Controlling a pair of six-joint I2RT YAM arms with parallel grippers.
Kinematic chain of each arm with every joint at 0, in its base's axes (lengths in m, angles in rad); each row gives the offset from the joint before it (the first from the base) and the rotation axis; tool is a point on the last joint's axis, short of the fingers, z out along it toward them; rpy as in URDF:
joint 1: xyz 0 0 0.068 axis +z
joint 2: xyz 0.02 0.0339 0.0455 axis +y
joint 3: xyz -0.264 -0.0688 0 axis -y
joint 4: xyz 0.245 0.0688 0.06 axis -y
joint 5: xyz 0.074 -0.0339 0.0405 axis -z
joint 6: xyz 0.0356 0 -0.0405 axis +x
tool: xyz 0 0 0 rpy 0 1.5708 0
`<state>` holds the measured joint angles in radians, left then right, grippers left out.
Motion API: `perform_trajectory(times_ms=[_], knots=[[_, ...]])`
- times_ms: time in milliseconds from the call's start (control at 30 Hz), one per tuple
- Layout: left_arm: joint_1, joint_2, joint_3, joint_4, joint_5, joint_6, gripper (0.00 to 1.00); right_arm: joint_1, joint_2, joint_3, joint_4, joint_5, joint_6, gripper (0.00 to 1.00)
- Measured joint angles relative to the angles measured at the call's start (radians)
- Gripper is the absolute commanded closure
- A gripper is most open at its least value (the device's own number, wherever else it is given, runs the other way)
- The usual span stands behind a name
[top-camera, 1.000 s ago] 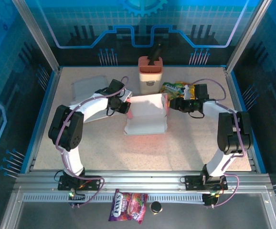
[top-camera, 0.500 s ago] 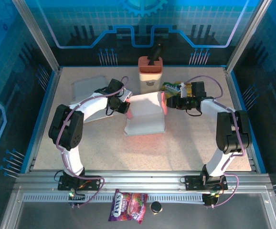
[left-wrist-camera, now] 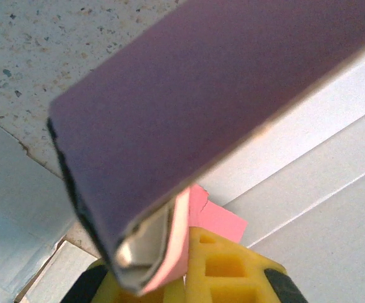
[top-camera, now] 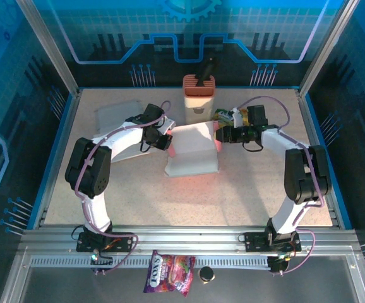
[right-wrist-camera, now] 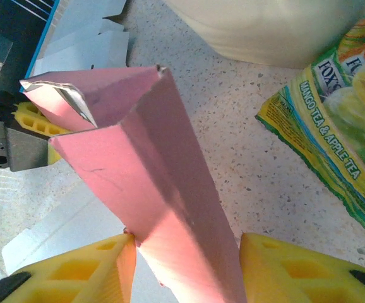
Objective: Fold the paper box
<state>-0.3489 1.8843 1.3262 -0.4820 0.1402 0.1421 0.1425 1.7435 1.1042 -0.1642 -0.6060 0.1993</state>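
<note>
Overhead, the paper box point(top-camera: 194, 161) lies on speckled tabletop point(top-camera: 138, 202), blue-lit walls point(top-camera: 37, 63) around.

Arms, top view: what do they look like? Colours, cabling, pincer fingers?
The left arm and right arm match: white link shells, black joint housings, and a lilac cable looping along each. The pincer fingers are yellow moulded blocks with square cut-outs, on black bases.
</note>
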Motion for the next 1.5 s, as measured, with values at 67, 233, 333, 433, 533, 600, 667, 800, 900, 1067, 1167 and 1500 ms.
perform_trajectory(times_ms=[67,233,333,433,533,600,667,800,900,1067,1167,1500], knots=[[0.000,0.000,0.000,-0.001,0.000,0.003,1.00,0.009,0.000,0.004,-0.005,0.016,-0.006,0.53],[-0.001,0.000,0.000,-0.001,0.000,0.018,1.00,0.022,0.000,0.020,-0.024,0.058,-0.020,0.63],[-0.001,0.000,0.000,-0.001,0.000,0.018,1.00,0.024,0.000,0.026,-0.031,0.077,-0.025,0.66],[-0.004,0.000,0.000,-0.001,-0.002,0.019,1.00,0.035,0.000,0.030,-0.042,0.100,-0.025,0.67],[-0.008,0.000,0.000,0.000,-0.008,0.022,1.00,0.050,0.000,0.031,-0.046,0.119,-0.025,0.68],[-0.010,0.000,0.000,0.000,-0.013,0.023,1.00,0.061,0.000,0.031,-0.046,0.135,-0.025,0.70],[-0.012,-0.002,0.000,0.000,-0.016,0.023,1.00,0.070,0.000,0.031,-0.046,0.150,-0.025,0.72],[-0.016,-0.004,0.000,0.000,-0.020,0.023,1.00,0.088,0.000,0.031,-0.054,0.210,-0.025,0.70],[-0.021,-0.006,-0.001,0.000,-0.023,0.023,1.00,0.104,0.000,0.031,-0.060,0.264,-0.026,0.68],[-0.029,-0.008,-0.001,0.000,-0.033,0.026,1.00,0.125,0.000,0.031,-0.061,0.338,-0.025,0.65],[-0.032,-0.008,-0.001,0.000,-0.038,0.034,1.00,0.132,0.004,0.034,-0.061,0.365,-0.028,0.73],[-0.051,-0.006,0.016,-0.022,-0.073,0.031,1.00,0.204,0.048,0.088,-0.099,0.621,0.003,1.00]])
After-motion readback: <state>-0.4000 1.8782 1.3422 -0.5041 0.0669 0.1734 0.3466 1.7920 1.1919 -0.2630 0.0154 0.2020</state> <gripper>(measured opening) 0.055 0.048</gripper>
